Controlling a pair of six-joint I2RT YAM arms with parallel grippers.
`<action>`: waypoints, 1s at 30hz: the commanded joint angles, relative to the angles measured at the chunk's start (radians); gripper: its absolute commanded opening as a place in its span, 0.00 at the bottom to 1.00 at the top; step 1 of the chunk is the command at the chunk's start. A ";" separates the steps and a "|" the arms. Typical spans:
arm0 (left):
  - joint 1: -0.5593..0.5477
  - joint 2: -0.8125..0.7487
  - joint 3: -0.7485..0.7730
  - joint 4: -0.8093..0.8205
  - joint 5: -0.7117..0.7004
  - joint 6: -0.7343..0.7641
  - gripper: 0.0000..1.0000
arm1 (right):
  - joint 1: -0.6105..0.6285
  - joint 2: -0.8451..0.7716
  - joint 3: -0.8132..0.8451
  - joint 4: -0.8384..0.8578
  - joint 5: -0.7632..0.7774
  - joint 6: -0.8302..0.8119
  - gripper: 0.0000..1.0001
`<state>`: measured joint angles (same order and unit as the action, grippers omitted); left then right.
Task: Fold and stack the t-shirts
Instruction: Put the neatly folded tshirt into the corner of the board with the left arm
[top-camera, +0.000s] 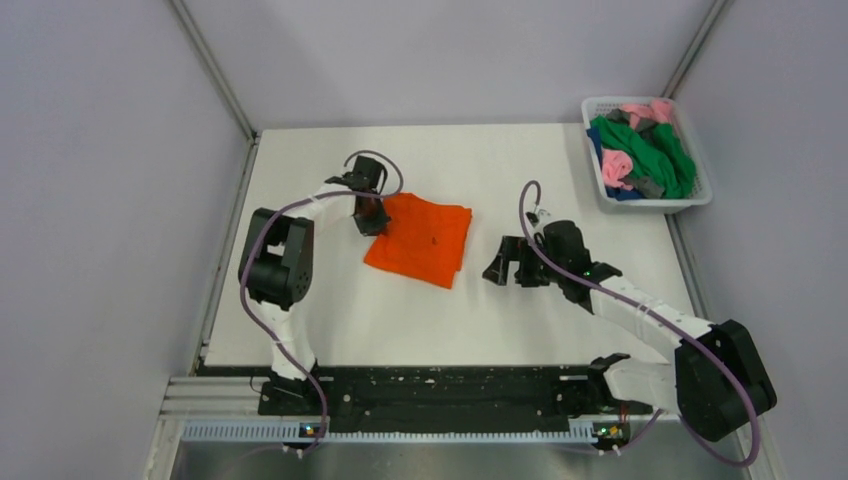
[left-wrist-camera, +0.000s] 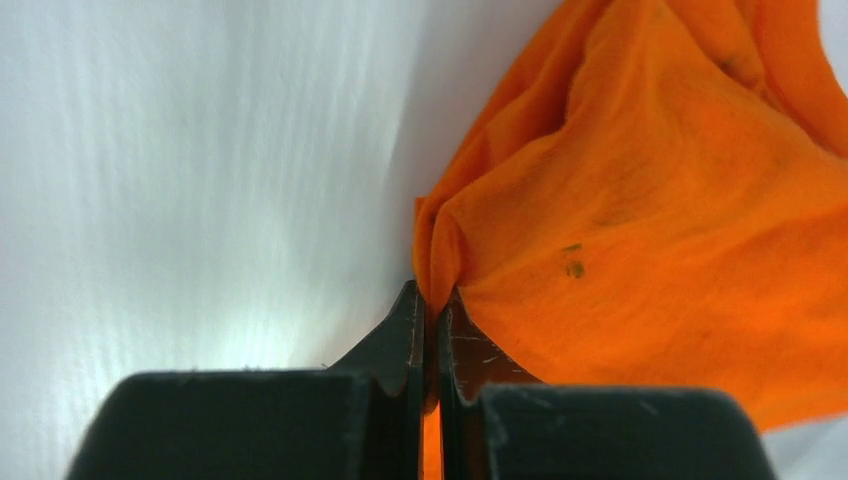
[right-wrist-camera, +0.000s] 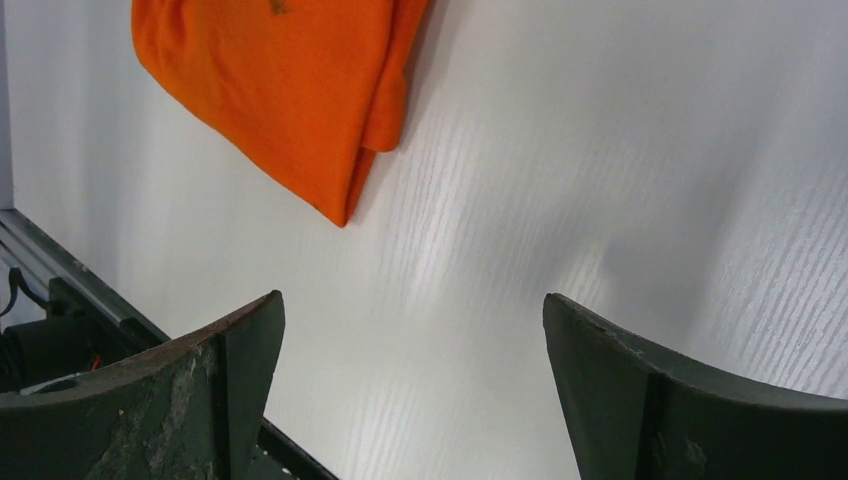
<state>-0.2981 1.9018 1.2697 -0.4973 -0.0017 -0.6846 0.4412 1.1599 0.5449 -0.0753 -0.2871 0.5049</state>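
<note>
A bright orange t-shirt (top-camera: 420, 238) lies folded into a rough rectangle on the white table, left of centre. My left gripper (top-camera: 371, 221) is at the shirt's left edge and is shut on a pinch of the orange cloth (left-wrist-camera: 640, 200), which bunches up between the closed fingertips (left-wrist-camera: 412, 320). My right gripper (top-camera: 503, 266) is open and empty, low over bare table to the right of the shirt. The shirt's near corner shows at the top left of the right wrist view (right-wrist-camera: 290, 90). Other t-shirts, green (top-camera: 650, 150), pink and blue, lie heaped in a basket.
A white mesh basket (top-camera: 700, 196) stands at the table's back right corner. A black rail (top-camera: 440, 390) runs along the near edge by the arm bases. Grey walls enclose the table on three sides.
</note>
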 joint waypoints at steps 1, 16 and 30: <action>0.050 0.126 0.217 -0.146 -0.259 0.054 0.00 | -0.011 -0.022 0.026 0.030 0.054 -0.045 0.99; 0.363 0.484 0.928 -0.321 -0.365 0.315 0.00 | -0.011 -0.077 0.025 -0.025 0.208 -0.095 0.99; 0.547 0.574 1.074 -0.212 -0.286 0.461 0.00 | -0.011 0.014 0.005 0.007 0.224 -0.071 0.99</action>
<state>0.2455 2.4538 2.2585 -0.7700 -0.3145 -0.2924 0.4397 1.1564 0.5438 -0.1043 -0.0715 0.4290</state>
